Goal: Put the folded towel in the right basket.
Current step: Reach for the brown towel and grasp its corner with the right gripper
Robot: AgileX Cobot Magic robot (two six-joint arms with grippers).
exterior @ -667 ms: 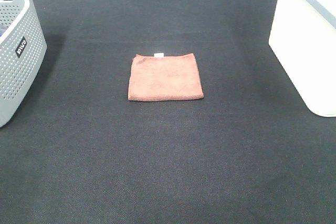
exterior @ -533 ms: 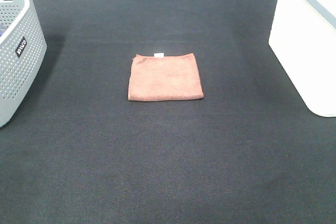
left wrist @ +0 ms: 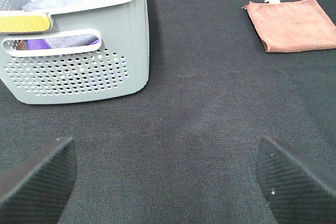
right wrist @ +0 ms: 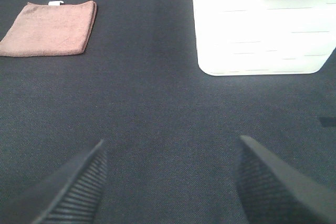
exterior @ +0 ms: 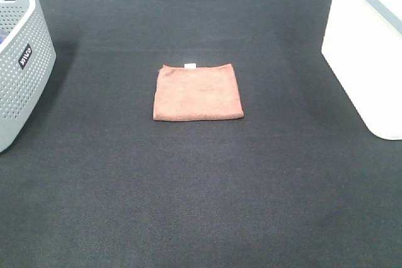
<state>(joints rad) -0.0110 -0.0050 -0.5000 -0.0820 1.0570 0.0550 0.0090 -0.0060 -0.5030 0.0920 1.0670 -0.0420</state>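
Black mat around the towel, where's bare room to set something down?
Bare mat lies on the near side of the folded towel, and on both sides: between it and the grey basket, and between it and the white basket. Crowded only at the baskets.

The right basket (exterior: 367, 61) ran off the high view's right edge, its inside hidden. The grey basket (exterior: 22, 92) was cropped at the left, its label (exterior: 24, 56) readable. Neither the left end effector (left wrist: 165, 169) nor the right end effector (right wrist: 170, 174) showed in the high view.

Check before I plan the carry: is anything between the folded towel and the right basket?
Nothing visible. Only black mat shows between the folded towel and the right basket.
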